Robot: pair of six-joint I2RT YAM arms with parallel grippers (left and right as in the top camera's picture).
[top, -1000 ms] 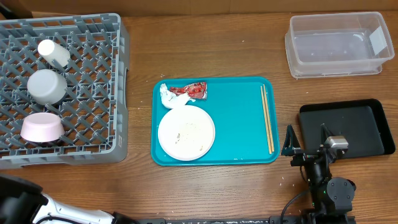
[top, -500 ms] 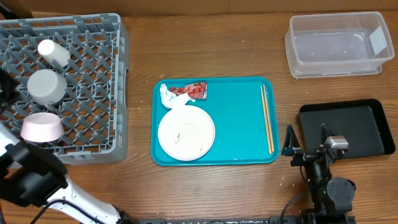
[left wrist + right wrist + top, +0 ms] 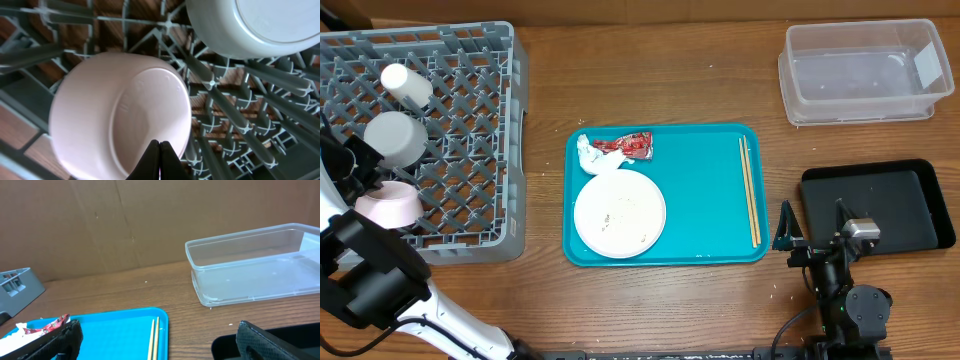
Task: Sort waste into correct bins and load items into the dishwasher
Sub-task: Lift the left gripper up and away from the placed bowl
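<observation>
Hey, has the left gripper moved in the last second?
Yes. The left gripper has swung in from the table's near-left corner, out over the left side of the grey dish rack, and now points, shut, at the pink bowl.

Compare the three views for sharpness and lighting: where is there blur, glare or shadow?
Overhead view: sharp, evenly lit, faint shine on the clear tub. Left wrist view: very close, rack bars at the left edge blurred, pink bowl softly lit. Right wrist view: the near fingers are dark and out of focus, the tub behind them crisp.
</observation>
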